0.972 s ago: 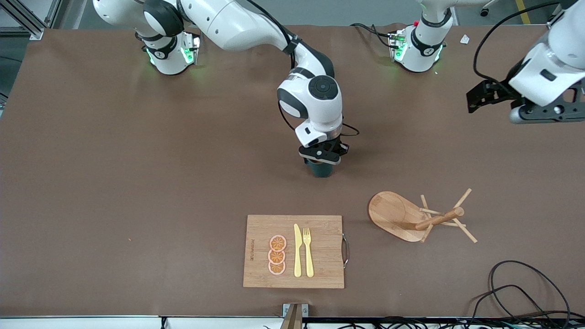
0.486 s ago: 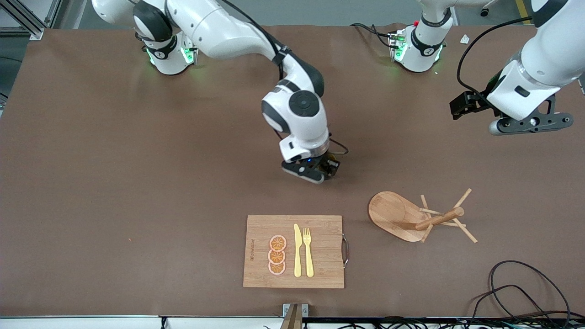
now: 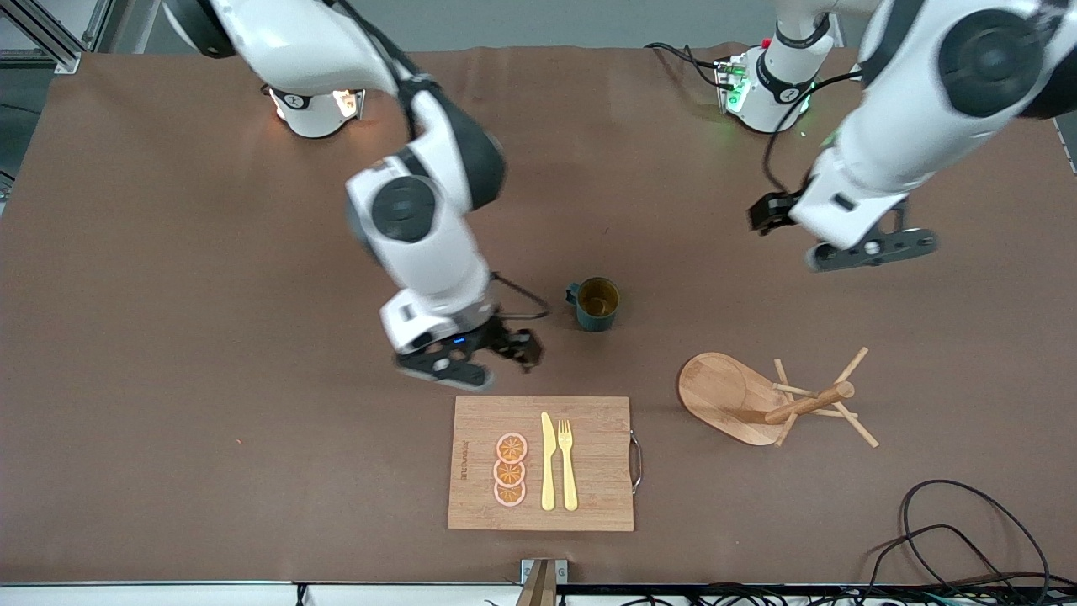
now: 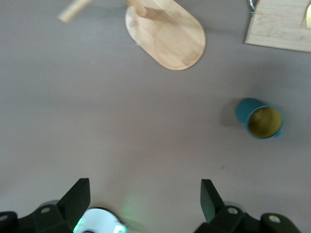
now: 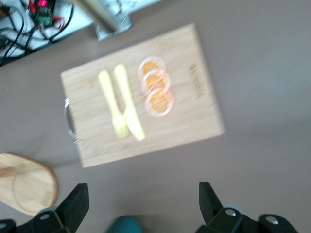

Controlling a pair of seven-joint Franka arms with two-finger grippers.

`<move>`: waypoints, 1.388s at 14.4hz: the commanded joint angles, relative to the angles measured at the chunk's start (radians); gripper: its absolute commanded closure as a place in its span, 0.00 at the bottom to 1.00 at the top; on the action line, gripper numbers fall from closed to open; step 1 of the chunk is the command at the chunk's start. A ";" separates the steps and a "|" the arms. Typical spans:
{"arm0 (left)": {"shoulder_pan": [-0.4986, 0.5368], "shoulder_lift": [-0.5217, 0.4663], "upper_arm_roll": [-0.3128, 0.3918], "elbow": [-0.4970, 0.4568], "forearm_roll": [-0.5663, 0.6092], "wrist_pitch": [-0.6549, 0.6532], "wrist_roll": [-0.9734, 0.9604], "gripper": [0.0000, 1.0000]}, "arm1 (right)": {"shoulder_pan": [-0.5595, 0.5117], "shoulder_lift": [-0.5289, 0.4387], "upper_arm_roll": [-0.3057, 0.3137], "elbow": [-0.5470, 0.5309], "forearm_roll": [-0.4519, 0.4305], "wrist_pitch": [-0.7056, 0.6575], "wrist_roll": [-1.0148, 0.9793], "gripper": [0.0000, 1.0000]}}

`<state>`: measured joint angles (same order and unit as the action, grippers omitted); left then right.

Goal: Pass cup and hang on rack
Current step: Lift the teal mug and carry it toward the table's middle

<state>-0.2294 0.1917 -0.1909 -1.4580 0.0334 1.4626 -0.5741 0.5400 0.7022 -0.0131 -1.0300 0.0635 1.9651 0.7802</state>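
Teal cup (image 3: 596, 304) upright on the brown counter (image 3: 168, 337), free of both grippers.

Ribbed and yellow-tan inside, the cup stands alone near the counter's middle, farther from the front camera than the bamboo cutting board (image 3: 589, 497), which carries three orange slices (image 3: 510, 470), a yellow knife (image 3: 547, 463) and a yellow fork (image 3: 568, 463). Toward the left arm's end, the rack (image 3: 740, 400) stands upright on its base, pegs splayed, well apart from the cup. Beside the cup, the right gripper (image 3: 446, 370) hangs over bare counter just above the board's edge, fingers (image 5: 73, 204) spread wide, empty. Over the counter toward its own end, the left gripper (image 3: 867, 251) also has wide, empty fingers (image 4: 77, 196).
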 commanded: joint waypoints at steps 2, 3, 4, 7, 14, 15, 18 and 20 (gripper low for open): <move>-0.102 0.161 0.002 0.136 0.014 0.065 -0.230 0.00 | -0.173 -0.102 0.019 -0.041 0.036 -0.130 -0.282 0.00; -0.137 0.187 0.005 0.136 0.017 0.105 -0.310 0.00 | -0.219 -0.116 0.019 -0.041 0.036 -0.164 -0.348 0.00; -0.180 0.219 0.011 0.137 0.029 0.140 -0.381 0.00 | -0.268 -0.133 0.019 -0.042 0.036 -0.196 -0.422 0.00; -0.272 0.287 0.013 0.140 0.134 0.220 -0.564 0.00 | -0.400 -0.182 0.016 -0.048 0.035 -0.291 -0.556 0.00; -0.445 0.445 0.022 0.183 0.299 0.321 -1.004 0.00 | -0.609 -0.366 0.010 -0.160 0.019 -0.370 -0.800 0.00; -0.473 0.468 0.028 0.183 0.339 0.332 -1.077 0.00 | -0.617 -0.409 0.008 -0.201 0.019 -0.370 -0.802 0.00; -0.536 0.517 0.054 0.185 0.384 0.344 -1.202 0.00 | -0.634 -0.509 0.008 -0.292 0.001 -0.364 -0.802 0.00; -0.580 0.540 0.091 0.185 0.394 0.346 -1.276 0.00 | -0.632 -0.547 0.008 -0.329 -0.028 -0.359 -0.800 0.00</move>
<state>-0.7687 0.7009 -0.1436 -1.3098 0.4029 1.8124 -1.7919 -0.0803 0.2414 -0.0196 -1.2419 0.0651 1.5774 -0.0129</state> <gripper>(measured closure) 0.000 0.000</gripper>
